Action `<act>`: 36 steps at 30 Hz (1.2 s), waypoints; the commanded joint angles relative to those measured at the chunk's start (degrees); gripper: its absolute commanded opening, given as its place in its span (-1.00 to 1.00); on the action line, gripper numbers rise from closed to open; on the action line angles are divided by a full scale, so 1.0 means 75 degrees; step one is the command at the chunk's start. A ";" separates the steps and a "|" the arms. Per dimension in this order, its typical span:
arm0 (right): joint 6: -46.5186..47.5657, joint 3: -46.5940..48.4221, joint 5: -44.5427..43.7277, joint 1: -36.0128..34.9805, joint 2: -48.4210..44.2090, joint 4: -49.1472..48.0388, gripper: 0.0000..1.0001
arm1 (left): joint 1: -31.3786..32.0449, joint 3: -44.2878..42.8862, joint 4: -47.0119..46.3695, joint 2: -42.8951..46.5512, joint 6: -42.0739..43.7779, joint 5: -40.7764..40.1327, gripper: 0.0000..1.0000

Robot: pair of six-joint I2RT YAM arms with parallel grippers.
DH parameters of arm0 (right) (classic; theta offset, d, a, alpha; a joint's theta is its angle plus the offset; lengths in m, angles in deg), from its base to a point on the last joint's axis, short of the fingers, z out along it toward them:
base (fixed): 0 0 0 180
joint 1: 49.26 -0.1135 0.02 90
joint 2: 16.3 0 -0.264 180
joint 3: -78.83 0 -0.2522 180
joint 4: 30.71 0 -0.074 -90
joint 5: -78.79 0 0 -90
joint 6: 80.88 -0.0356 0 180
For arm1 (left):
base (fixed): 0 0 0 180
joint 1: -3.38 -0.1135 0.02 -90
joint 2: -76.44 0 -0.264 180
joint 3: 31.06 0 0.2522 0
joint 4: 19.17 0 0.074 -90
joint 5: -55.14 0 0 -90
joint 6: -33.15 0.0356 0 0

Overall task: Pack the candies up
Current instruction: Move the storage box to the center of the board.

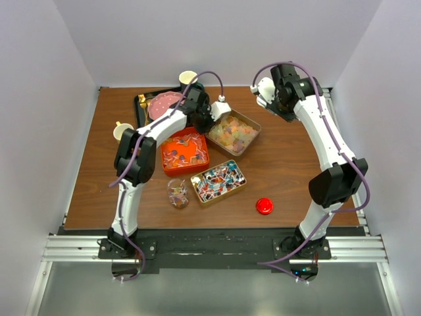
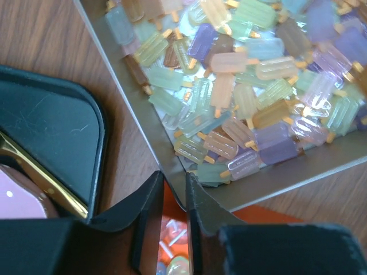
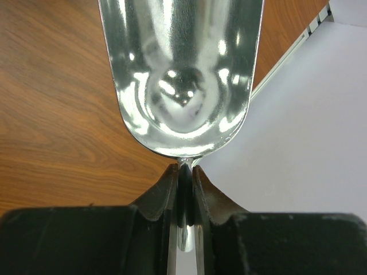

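Pale popsicle-shaped gummy candies [image 2: 241,86] fill a metal tin [image 1: 233,131] at the middle back. Wrapped candies lie in an orange container [image 1: 185,150] and in a second tin [image 1: 218,182]. A small clear jar [image 1: 177,193] holds a few candies. My left gripper [image 1: 208,120] straddles the rim at the left corner of the gummy tin [image 2: 143,114]. Its jaws [image 2: 174,177] stand a narrow gap apart and hold nothing. My right gripper [image 1: 268,97] is raised at the back right. In the right wrist view it [image 3: 183,169] is shut on the handle of an empty metal scoop [image 3: 183,74].
A round red lid [image 1: 264,206] lies at the front right. A black tray [image 1: 141,105] with a pink plate [image 1: 161,104] sits at the back left, and it also shows in the left wrist view [image 2: 51,132]. Mugs stand at the back [image 1: 188,77] and left [image 1: 122,130].
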 commanded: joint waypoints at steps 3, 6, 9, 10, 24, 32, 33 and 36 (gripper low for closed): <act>0.0060 0.0008 -0.0173 -0.0072 -0.0421 0.0089 -1.00 | -0.0035 -0.0606 0.0923 -0.0022 0.1999 0.0610 -0.68; 0.0095 -0.0039 -0.0138 -0.0107 -0.0421 0.0148 -1.00 | 0.0082 -0.1777 0.1649 -0.0783 0.2808 0.0387 -0.79; 0.0083 -0.0097 -0.0079 -0.0118 -0.0445 0.0160 -1.00 | 0.0117 -0.2342 0.1523 -0.1207 0.3522 0.0165 -0.80; 0.0072 -0.0121 -0.0067 -0.0119 -0.0468 0.0148 -1.00 | 0.0152 -0.2377 0.1464 -0.1254 0.3770 0.0129 -0.81; 0.0353 -0.0813 0.0494 -0.0107 -0.0796 0.0300 -1.00 | 0.0235 0.0069 0.0483 0.0315 0.3446 0.0410 -0.77; 0.0973 -0.0905 0.1816 -0.0107 -0.0749 0.0629 -1.00 | 0.0223 0.0997 -0.1706 0.1241 0.1200 -0.0243 0.12; 0.1125 -0.1057 0.2075 -0.0107 -0.0784 0.0628 -1.00 | 0.0211 0.0974 -0.1875 0.1439 0.0869 -0.0374 0.22; 0.1816 -0.1678 0.2884 -0.0118 -0.1077 0.0407 -1.00 | 0.0176 0.0553 -0.1830 0.1791 -0.0291 -0.0503 0.38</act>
